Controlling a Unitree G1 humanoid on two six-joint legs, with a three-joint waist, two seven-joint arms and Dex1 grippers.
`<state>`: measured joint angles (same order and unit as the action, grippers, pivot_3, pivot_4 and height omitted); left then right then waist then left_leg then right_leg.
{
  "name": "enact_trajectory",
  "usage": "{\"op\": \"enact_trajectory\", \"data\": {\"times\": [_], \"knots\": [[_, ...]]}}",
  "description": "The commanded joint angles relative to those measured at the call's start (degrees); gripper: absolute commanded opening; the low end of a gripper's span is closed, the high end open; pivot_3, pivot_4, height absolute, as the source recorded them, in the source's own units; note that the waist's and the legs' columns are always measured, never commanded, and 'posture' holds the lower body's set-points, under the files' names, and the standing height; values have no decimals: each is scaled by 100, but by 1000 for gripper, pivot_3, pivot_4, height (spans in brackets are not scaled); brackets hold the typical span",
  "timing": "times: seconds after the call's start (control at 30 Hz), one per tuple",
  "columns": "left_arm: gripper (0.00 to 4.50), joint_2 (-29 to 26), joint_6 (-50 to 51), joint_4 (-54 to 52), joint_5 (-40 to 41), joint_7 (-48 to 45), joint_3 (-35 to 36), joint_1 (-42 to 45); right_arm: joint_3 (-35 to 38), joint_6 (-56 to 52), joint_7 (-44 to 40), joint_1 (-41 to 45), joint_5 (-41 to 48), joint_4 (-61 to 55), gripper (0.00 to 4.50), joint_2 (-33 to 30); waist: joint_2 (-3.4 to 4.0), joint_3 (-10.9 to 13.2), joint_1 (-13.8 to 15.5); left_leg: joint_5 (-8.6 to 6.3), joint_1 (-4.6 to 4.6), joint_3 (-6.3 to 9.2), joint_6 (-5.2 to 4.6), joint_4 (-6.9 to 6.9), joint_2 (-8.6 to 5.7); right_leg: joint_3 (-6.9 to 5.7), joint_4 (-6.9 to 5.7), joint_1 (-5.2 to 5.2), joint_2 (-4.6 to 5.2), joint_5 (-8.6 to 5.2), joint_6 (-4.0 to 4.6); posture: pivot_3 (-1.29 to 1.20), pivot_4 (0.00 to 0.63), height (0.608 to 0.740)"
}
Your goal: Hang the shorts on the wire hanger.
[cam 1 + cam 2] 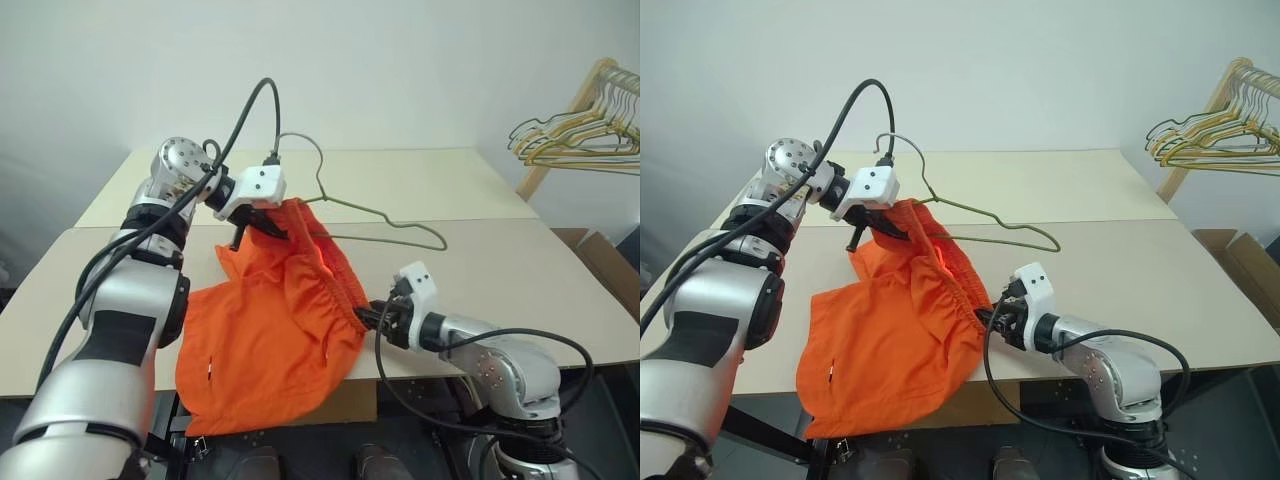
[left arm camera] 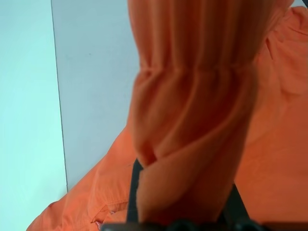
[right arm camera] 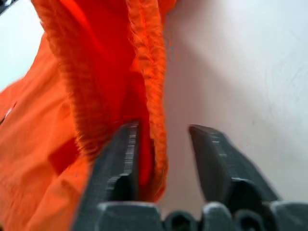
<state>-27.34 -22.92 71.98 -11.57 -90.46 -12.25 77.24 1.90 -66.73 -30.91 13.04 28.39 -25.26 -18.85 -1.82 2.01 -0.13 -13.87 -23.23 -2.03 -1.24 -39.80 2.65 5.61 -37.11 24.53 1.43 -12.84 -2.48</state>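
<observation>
Your left claw pinches the shorts; your right claw, half-wide, straddles the waistband and may miss it.

One shorts, one wire hanger

Hanger near-left corner: covered by the shorts.
Left gripper fingertips: buried in orange fabric; grip point unseen.
Shorts lower hem: drops past the table's near edge.
Right fingers: blurred; waistband lies between them, contact unclear.
Far-right hangers: cut by picture edge.
</observation>
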Motion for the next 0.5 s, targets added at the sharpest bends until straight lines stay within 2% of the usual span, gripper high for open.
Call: {"op": "enact_trajectory", "data": {"times": [0.03, 0.1, 0.23, 0.3, 0.4, 0.5], "knots": [[0, -61, -26, -147, 76, 138, 101, 158, 52, -271, -170, 111, 350, -161, 564, -216, 0, 0, 0, 0, 2, 1, 0, 0, 0, 0, -1, -2, -1, 0, 0, 78, 0, 740], [0, -72, -54, -138, 56, 177, 89, 153, 98, -263, -167, 110, 421, -100, 42, -288, 0, 0, -3, 1, 7, 2, 0, -2, 1, 0, -3, -7, -1, 1, 0, 79, 0, 740], [0, -97, -79, -139, 58, 188, 87, 121, 317, -301, -113, 213, 613, 37, 42, -334, 0, 0, -6, 1, 9, 2, 0, -3, 1, 1, -3, -8, -3, 1, 0, 78, 0, 740], [0, -153, -153, -151, 48, 100, 66, 76, 383, -349, -199, 283, 669, 94, 42, -561, 0, 0, -5, 1, 7, 3, 0, -3, 1, 1, -2, -8, -3, 1, 0, 75, 0, 740], [0, -302, -383, -152, 69, -141, 10, -6, 651, -627, -364, 511, 816, 438, 42, -1108, 0, 0, -5, 1, 5, 2, 0, -3, 0, 2, 3, -8, -1, 1, 0, 66, 0, 740], [0, -552, -844, -128, 35, -204, -295, -121, 777, -823, -816, 740, 1015, 766, 42, -1920, 0, 1, -2, 1, 4, 2, 0, -2, 1, 1, 4, -7, -1, 5, 6, 65, 0, 740]]}}
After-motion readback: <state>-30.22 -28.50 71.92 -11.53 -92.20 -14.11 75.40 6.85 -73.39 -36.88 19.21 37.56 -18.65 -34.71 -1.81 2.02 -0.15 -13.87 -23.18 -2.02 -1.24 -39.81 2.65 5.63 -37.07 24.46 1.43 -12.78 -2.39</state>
